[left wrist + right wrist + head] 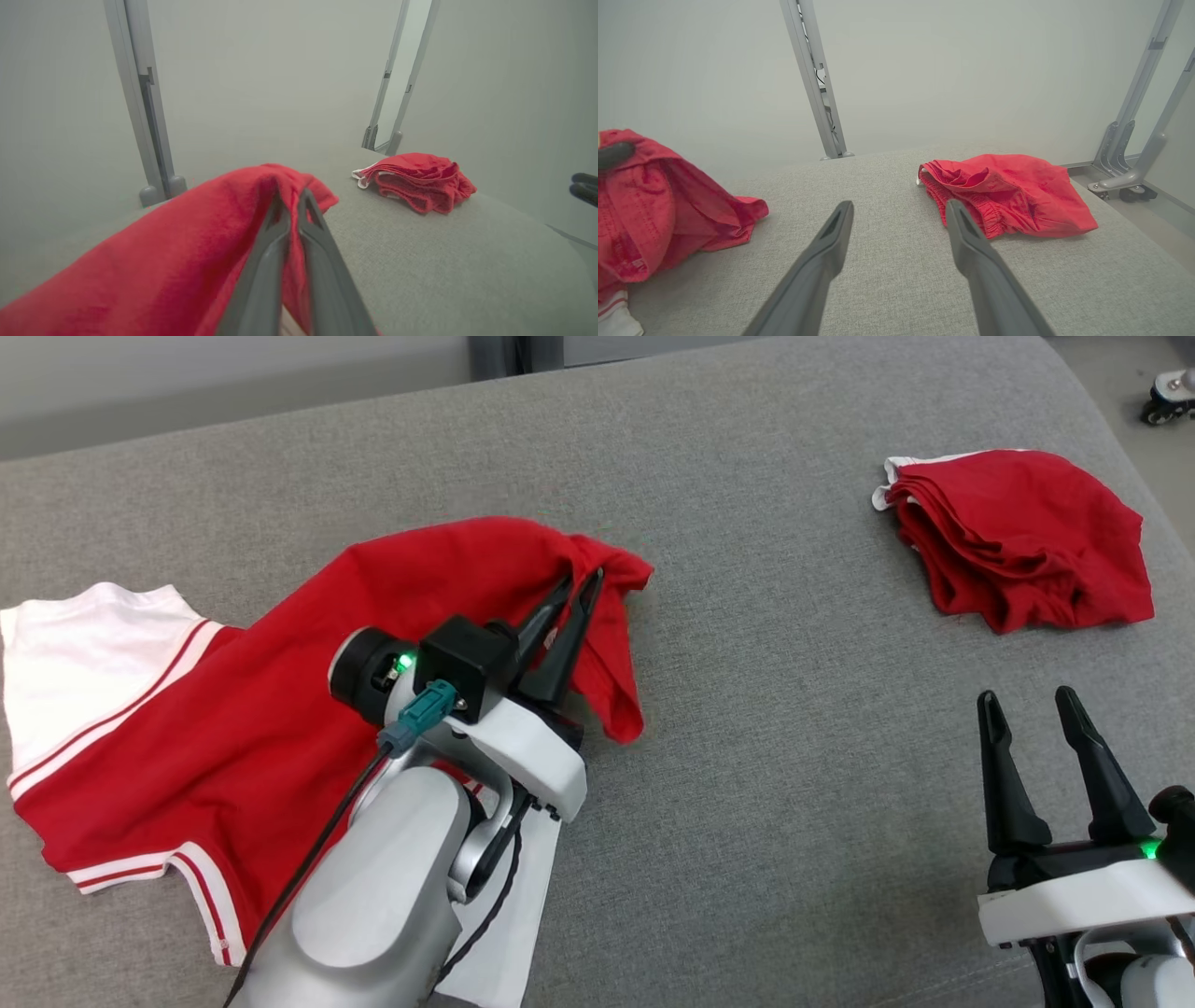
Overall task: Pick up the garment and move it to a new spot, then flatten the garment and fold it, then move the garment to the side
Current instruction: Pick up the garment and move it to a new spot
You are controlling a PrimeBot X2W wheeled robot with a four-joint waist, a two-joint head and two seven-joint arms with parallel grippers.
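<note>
From the head view, we've got the red garment (pixel 280 691) with its white panels spread over the left half of the grey worktop (pixel 766 709). The left tool (pixel 581 579) is clamped on the garment's far right corner, holding that bit of cloth up off the surface. Way over on the far right sits a folded red pile (pixel 1027 541), well apart from it. The right tool (pixel 1027 700) hangs near right with its fingers spread wide and nothing between them. In the left wrist view, the two fingers are pressed together with red fabric (pixel 187 242) draped over and between them, and the pile (pixel 420 179) is off to the right. In the right wrist view, we're looking between the open fingers at bare grey cloth, with the pile (pixel 1008 196) just beyond the right one and the lifted garment (pixel 654 205) at the left edge.
</note>
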